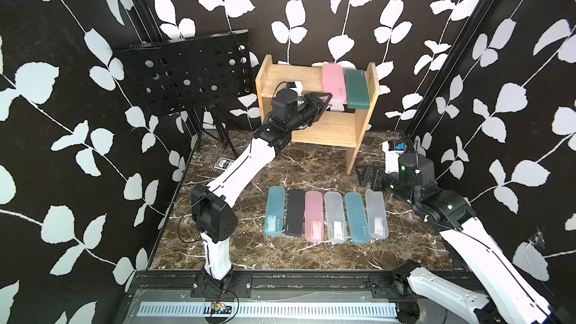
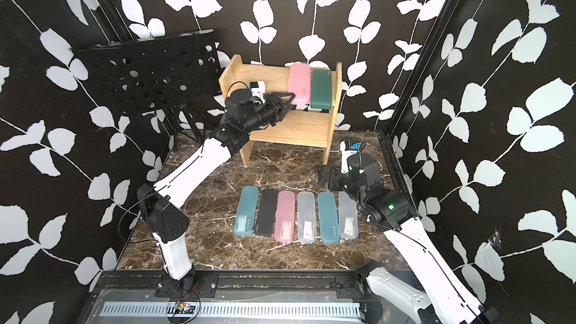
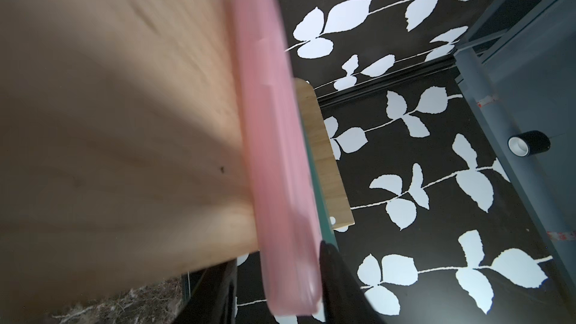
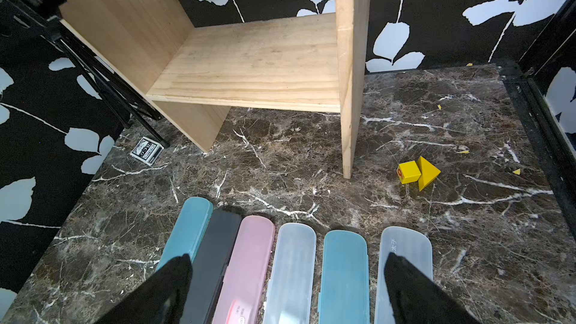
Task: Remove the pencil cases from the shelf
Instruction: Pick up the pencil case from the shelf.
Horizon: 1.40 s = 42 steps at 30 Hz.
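Shelf (image 1: 311, 126), top tier: pink case (image 1: 333, 84) just beside green case (image 1: 357, 88); your left gripper (image 1: 328, 98) straddles the pink one's front end, clamp not discernible. Before the shelf: six cases (image 1: 325, 216), your right gripper (image 1: 363, 176) gaping beside them; music stand (image 1: 187, 73) beside the shelf.

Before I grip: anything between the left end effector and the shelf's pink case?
Nothing visible. The pink case has its front end between the jaws of the left end effector, the green case beside it.

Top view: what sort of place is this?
Probably a staged robot test booth, not a real room: leaf-print backdrop walls, a marble-look tabletop, and the arms' mounting rail along the front.
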### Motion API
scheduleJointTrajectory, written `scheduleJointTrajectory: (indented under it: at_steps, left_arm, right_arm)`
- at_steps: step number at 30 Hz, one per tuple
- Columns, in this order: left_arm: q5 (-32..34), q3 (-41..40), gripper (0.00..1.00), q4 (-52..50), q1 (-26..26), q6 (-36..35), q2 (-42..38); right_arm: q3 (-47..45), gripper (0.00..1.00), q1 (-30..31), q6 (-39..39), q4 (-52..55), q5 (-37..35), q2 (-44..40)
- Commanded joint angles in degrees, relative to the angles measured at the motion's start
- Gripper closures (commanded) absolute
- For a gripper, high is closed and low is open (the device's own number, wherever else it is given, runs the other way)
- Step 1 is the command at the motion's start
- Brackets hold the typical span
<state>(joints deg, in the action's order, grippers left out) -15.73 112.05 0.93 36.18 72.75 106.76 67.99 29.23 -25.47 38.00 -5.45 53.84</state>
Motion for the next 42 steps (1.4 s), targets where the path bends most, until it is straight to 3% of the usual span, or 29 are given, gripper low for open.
scheduleJointTrajectory:
  at_steps: [1,10,16,22,30,36,42]
  left_arm:
    - [-0.02,1.58,0.69,0.22,-0.06,-1.87,-1.12]
    - [0.94,-0.05,0.78,1.08,-0.13,-1.65,-1.97]
    - [1.65,-3.03,1.0,3.12,-0.06,-1.64,-3.58]
    - [2.37,-8.88,1.0,6.04,-0.35,-4.9,-7.41]
    - [5.36,-28.36,1.0,17.01,-2.17,-16.27,-18.75]
    - [5.94,-44.94,1.0,27.86,-3.61,-26.23,-27.66]
    - [5.96,-56.43,1.0,33.8,-3.58,-35.35,-36.44]
  right_arm:
    - [0.33,0.01,-0.39,-0.2,-1.63,-0.08,-1.02]
    - [-0.27,0.01,-0.44,-0.45,-1.84,-0.11,-1.2]
    - [-0.42,0.01,-0.41,-0.67,-1.97,0.26,-1.2]
    - [-0.4,0.01,-0.41,-1.0,-2.39,1.28,-0.91]
    - [4.3,0.01,0.56,-3.64,-3.14,6.14,0.62]
    - [14.59,0.01,11.77,-2.17,-2.72,-0.34,4.75]
    - [23.85,0.01,16.99,-2.21,-7.25,1.97,14.18]
